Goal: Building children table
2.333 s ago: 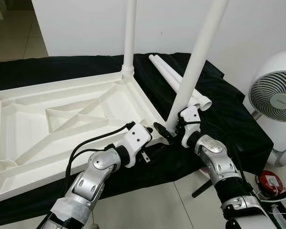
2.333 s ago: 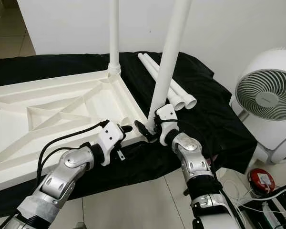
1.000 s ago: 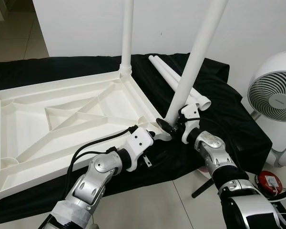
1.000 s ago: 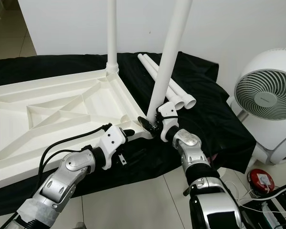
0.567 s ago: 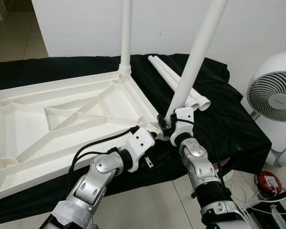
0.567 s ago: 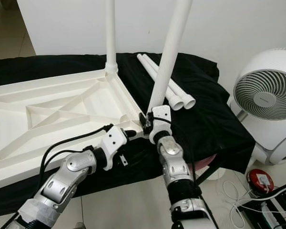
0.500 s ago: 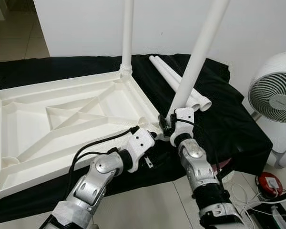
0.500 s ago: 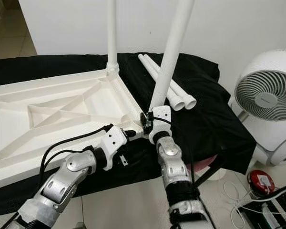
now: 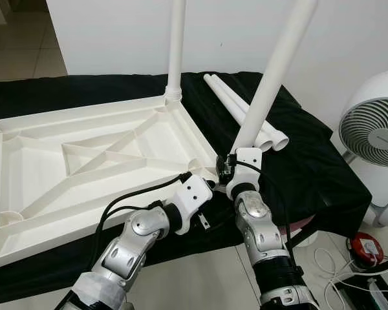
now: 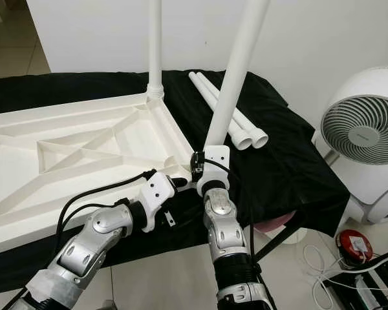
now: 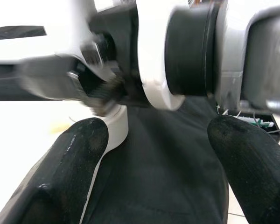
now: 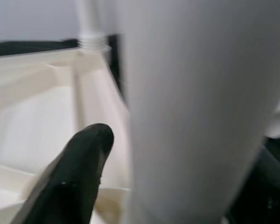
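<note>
1. The upturned white tabletop (image 9: 84, 161) lies on a black cloth (image 9: 310, 168), one leg (image 9: 176, 45) upright in its far corner.
2. The left gripper (image 9: 210, 183), fingers (image 11: 79, 149) spread, hovers at the near corner.
3. The right gripper (image 9: 227, 169) is open around a tilted table leg (image 9: 271, 84) near its foot.
4. Two spare legs (image 9: 242, 110) lie beyond; a fan (image 9: 375, 132) stands rightmost.

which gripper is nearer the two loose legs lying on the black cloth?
Right. The right gripper is open around the tilted leg at the tabletop corner, just short of the loose legs. The left gripper sits open, further from them.
</note>
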You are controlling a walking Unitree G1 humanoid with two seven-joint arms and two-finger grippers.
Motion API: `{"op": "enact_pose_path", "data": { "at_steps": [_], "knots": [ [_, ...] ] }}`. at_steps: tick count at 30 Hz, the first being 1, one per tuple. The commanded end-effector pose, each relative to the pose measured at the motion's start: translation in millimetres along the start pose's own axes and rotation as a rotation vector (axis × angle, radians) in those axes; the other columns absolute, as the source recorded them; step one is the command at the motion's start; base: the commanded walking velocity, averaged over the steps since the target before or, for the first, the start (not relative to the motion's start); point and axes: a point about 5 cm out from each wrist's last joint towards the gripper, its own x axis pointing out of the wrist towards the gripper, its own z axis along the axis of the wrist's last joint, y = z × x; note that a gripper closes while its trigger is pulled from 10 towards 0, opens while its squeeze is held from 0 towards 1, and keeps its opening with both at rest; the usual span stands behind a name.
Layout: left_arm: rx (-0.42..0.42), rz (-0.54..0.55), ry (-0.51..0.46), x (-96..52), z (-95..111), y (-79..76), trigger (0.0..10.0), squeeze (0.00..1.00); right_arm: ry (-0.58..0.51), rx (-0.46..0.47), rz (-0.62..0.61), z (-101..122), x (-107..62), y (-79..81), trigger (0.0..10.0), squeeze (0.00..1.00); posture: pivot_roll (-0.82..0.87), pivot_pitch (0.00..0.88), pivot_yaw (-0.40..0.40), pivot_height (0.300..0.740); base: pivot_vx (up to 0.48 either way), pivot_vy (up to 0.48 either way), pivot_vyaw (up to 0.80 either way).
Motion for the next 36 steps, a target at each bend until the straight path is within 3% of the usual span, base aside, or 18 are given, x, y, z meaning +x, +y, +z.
{"op": "enact_pose_path", "data": {
  "at_steps": [1, 6, 10, 11, 12, 13, 14, 24, 34, 35, 36],
  "knots": [
    [-0.005, -0.030, -0.004, 2.2, -0.6, -4.0, 10.0, 0.00, -0.006, 0.006, 0.068, -0.7, -2.6, -0.8, 10.0, 1.00, 0.01, 0.000, -0.097, 0.740, 0.000, 0.000, 0.00],
    [0.014, -0.027, 0.006, 1.2, -1.8, -3.5, 10.0, 0.00, -0.021, -0.002, 0.222, 3.4, -4.9, -5.8, 10.0, 1.00, 0.01, 0.000, -0.098, 0.740, 0.000, 0.000, 0.00],
    [0.015, -0.026, 0.009, 0.4, -2.2, -3.0, 10.0, 0.00, -0.020, -0.079, 0.362, 6.6, -5.3, -16.3, 10.0, 1.00, 0.01, 0.000, -0.096, 0.740, 0.000, 0.000, 0.00],
    [0.016, -0.025, 0.010, 0.2, -2.1, -2.7, 10.0, 0.00, -0.013, -0.111, 0.396, 6.2, -4.6, -20.5, 10.0, 0.53, 0.01, 0.000, -0.093, 0.740, 0.000, 0.000, 0.00],
    [0.016, -0.025, 0.010, 0.2, -2.1, -2.7, 10.0, 0.00, -0.013, -0.111, 0.396, 6.2, -4.6, -20.5, 10.0, 0.53, 0.01, 0.000, -0.093, 0.740, 0.000, 0.000, 0.00],
    [0.017, -0.024, 0.011, -0.1, -2.0, -2.2, 10.0, 0.00, -0.001, -0.132, 0.428, 5.2, -4.1, -23.9, 10.0, 0.30, 0.02, 0.000, -0.094, 0.740, 0.000, 0.000, 0.00],
    [0.019, -0.021, 0.011, -0.5, -1.8, -1.4, 10.0, 0.00, 0.008, -0.167, 0.456, 4.4, -3.3, -27.7, 10.0, 0.00, 0.02, 0.000, -0.093, 0.740, 0.000, 0.000, 0.00],
    [-0.002, -0.022, 0.002, -4.1, -2.4, -2.0, 10.0, 0.00, 0.054, -0.241, 0.565, -0.6, 12.1, -47.6, 10.0, 0.00, 0.03, 0.000, -0.092, 0.740, 0.000, 0.000, 0.00],
    [0.004, -0.006, 0.005, -7.0, -2.0, 0.7, 10.0, 0.00, 0.095, -0.258, 0.640, -3.2, 27.8, -40.1, 10.0, 0.00, 0.06, 0.000, -0.099, 0.740, 0.000, 0.000, 0.00],
    [0.006, 0.001, 0.004, -7.5, -1.5, 2.1, 10.0, 0.00, 0.102, -0.263, 0.654, -3.7, 30.0, -36.9, 9.0, 0.00, 0.06, 0.000, -0.100, 0.740, 0.000, 0.000, 0.00],
    [0.006, 0.001, 0.004, -7.5, -1.5, 2.1, 10.0, 0.00, 0.102, -0.263, 0.654, -3.7, 30.0, -36.9, 9.0, 0.00, 0.06, 0.000, -0.100, 0.740, 0.000, 0.000, 0.00]
  ]
}}
